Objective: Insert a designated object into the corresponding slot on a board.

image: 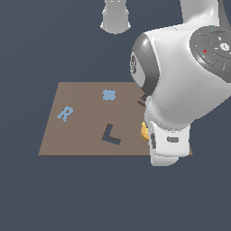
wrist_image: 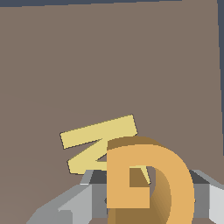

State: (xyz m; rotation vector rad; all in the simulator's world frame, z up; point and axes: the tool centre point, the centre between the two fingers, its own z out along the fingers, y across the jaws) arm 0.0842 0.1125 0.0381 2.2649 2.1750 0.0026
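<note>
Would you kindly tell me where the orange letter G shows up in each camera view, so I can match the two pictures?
Exterior view: only a sliver of the orange G shows, over the right part of the board, mostly hidden behind the arm.
Wrist view: the orange G fills the foreground, between the gripper fingers, before the yellow letter.
Shared landmark: the tan-brown board.

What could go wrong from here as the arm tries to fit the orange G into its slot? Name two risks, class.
1. The orange G sits in the gripper right against the yellow letter, which might be dragged along.
2. The arm hides most of the slot in the exterior view, so alignment is hard to judge.
</note>
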